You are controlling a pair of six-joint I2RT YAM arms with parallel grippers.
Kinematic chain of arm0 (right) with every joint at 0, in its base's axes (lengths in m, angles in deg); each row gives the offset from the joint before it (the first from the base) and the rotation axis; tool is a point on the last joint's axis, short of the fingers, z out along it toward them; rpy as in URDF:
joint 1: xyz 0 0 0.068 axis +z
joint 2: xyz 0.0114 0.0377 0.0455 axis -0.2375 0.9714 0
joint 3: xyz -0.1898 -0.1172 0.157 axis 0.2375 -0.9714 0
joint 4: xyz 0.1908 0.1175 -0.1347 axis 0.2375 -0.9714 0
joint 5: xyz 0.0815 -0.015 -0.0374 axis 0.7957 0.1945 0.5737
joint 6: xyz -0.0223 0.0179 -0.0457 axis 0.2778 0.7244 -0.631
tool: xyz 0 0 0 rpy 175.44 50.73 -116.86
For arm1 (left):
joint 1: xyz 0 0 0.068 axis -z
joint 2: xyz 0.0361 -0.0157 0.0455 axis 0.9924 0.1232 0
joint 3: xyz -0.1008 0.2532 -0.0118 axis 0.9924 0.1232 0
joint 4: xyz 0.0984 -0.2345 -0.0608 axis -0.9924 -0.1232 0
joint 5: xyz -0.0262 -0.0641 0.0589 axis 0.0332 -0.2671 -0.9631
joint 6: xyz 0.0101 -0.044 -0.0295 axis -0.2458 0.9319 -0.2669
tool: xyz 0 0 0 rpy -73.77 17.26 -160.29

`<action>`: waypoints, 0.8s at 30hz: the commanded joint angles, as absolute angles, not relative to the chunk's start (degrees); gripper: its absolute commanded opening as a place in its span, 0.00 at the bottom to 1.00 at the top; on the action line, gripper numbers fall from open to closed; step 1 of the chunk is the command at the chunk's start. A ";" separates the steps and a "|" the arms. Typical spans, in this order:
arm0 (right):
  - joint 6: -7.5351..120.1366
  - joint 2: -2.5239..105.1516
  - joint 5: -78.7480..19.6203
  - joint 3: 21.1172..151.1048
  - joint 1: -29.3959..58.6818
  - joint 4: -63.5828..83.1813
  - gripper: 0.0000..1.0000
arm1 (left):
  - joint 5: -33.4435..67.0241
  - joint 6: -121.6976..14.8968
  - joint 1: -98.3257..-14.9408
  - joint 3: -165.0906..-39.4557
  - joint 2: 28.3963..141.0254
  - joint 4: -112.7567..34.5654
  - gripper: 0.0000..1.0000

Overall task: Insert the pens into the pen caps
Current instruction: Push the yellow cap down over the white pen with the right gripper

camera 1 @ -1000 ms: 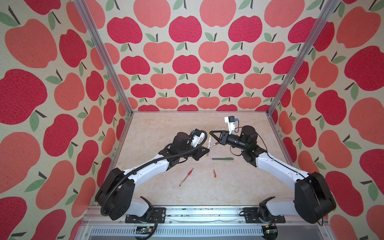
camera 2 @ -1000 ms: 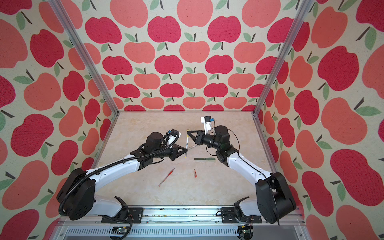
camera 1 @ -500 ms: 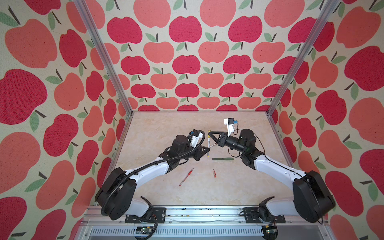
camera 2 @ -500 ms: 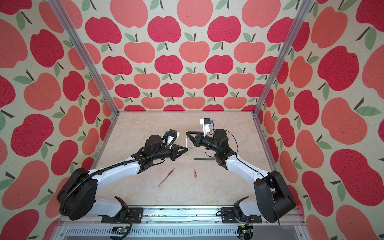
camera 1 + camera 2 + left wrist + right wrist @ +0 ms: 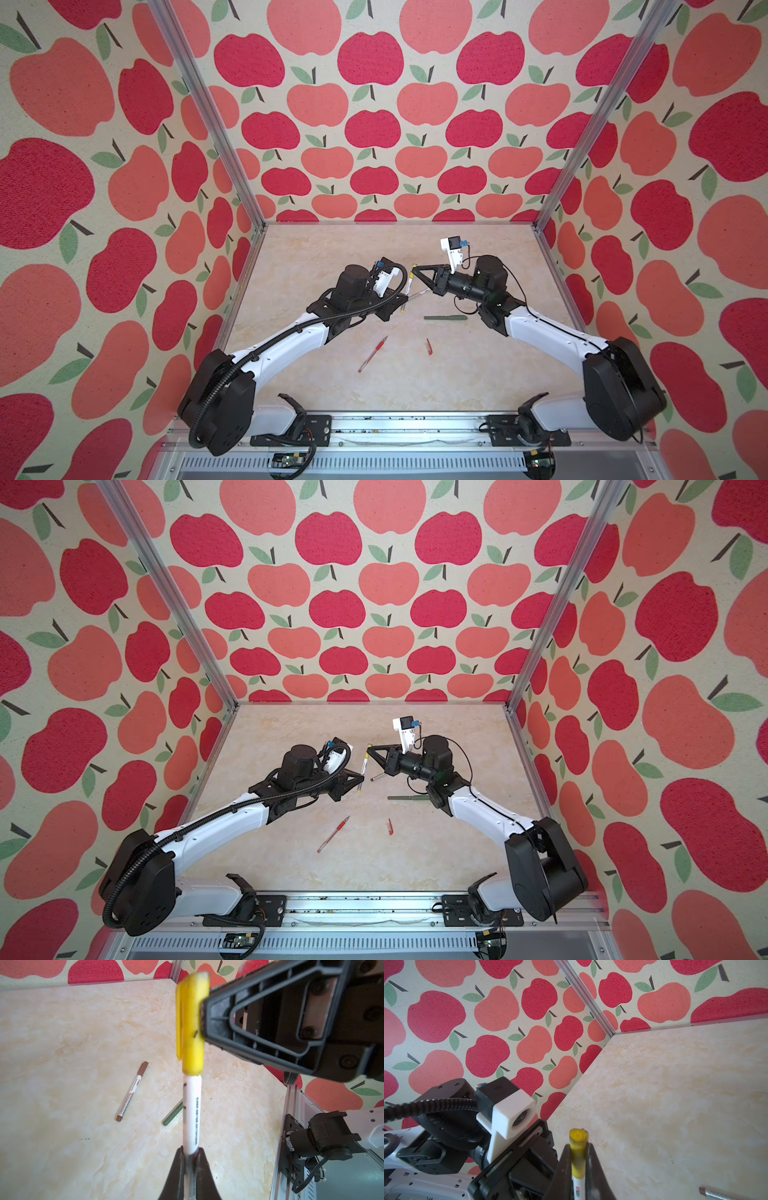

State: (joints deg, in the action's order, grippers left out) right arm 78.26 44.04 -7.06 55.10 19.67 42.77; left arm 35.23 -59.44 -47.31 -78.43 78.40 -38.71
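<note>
Note that over the last second your right gripper (image 5: 414, 270), clamped on the yellow cap (image 5: 192, 1022), and your left gripper (image 5: 404, 297), clamped on the pen (image 5: 192, 1113), have drifted together slightly leftward in both top views, the right elbow (image 5: 494, 316) tucking inward too.

In both top views the arms reach from the lower corners toward mid-frame, wrists nearly meeting. The left gripper (image 5: 403, 298) is clamped on the white pen (image 5: 192, 1115). The right gripper (image 5: 414, 271), pointing left, pinches its yellow cap (image 5: 192, 1022).
</note>
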 commanded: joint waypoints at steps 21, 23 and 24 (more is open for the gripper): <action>78.42 50.98 -3.12 51.36 26.49 38.46 0.03 | 29.32 -63.33 -49.46 -86.41 77.81 -29.82 0.00; 78.95 51.31 -3.31 50.89 26.93 39.32 0.03 | 29.14 -63.37 -49.50 -86.21 77.52 -29.90 0.00; 79.14 51.52 -3.32 50.75 27.12 39.76 0.03 | 29.20 -63.37 -49.61 -86.10 77.39 -30.03 0.00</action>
State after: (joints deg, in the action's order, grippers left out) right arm 78.28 48.83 -11.13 54.51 23.36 49.09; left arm 32.13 -62.28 -48.36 -80.05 78.82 -44.97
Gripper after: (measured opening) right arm 0.125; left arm 0.099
